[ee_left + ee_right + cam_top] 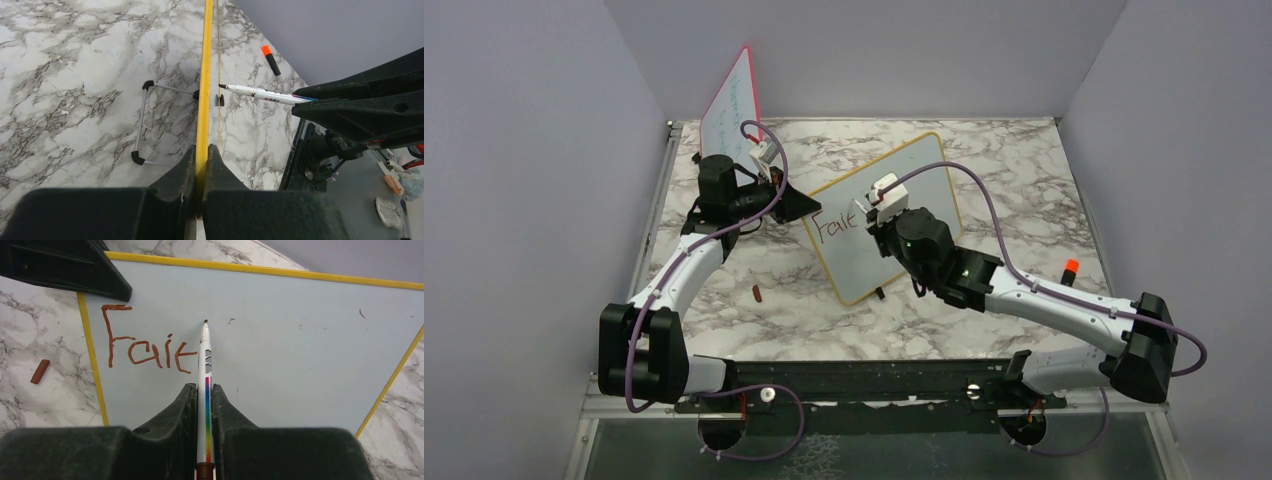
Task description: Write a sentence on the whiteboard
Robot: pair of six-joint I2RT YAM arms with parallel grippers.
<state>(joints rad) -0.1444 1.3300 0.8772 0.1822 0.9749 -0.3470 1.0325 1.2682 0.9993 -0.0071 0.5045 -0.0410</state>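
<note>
The whiteboard (864,265) with its yellow frame stands tilted at mid-table. My left gripper (802,205) is shut on the frame's left edge (204,75), which runs between the jaws (202,150). My right gripper (874,210) is shut on a white marker (205,355) with a rainbow stripe, and its jaws (205,387) clamp the barrel. Of the sentence, the dark red letters "Fait" (145,347) show on the board (300,355). The marker's tip sits at the surface, just up and right of the last letter. From the left wrist view the marker (260,92) points at the board's face.
A red-framed board (729,105) with faint writing leans at the back left. A small brown marker cap (756,293) lies on the marble left of the whiteboard. An orange-capped marker (1070,270) lies at the right. The whiteboard's wire stand (145,122) rests behind it.
</note>
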